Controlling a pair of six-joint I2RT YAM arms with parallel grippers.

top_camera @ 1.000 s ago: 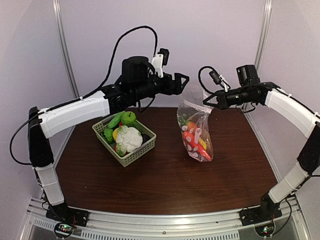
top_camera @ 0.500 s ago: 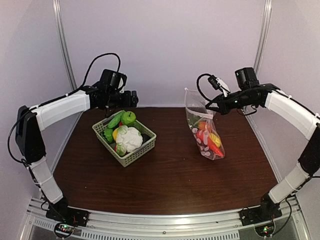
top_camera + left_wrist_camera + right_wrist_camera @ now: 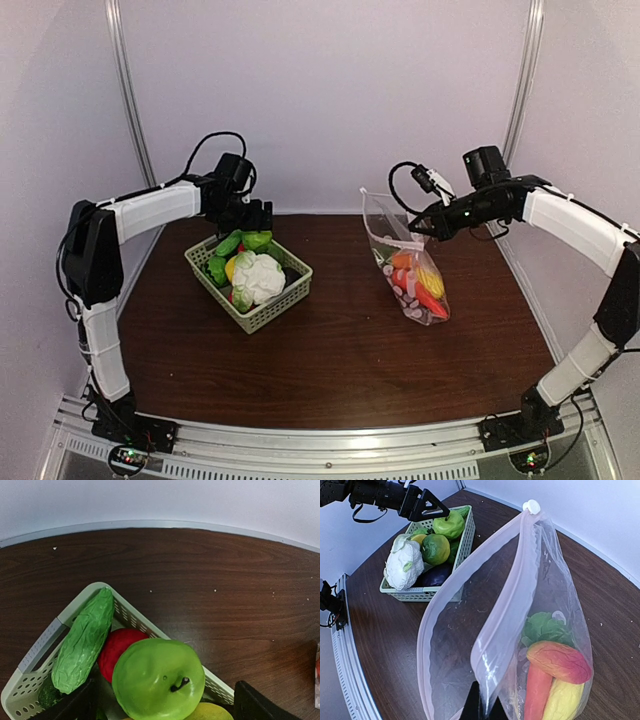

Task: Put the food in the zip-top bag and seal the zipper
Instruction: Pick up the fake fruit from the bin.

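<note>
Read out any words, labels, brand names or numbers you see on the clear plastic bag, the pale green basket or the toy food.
None readable. The clear crinkly zip-top bag shows only faint pale dots. The pale green lattice basket and the glossy green toy apple in it carry no lettering.

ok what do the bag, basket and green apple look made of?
Bag: thin clear plastic film, glossy, crinkled and see-through.
Basket: pale green moulded plastic, matte, with perforated walls.
Apple: probably a hard plastic toy, given the smooth, evenly coloured skin with a soft sheen; foam or rubber can't be ruled out.
</note>
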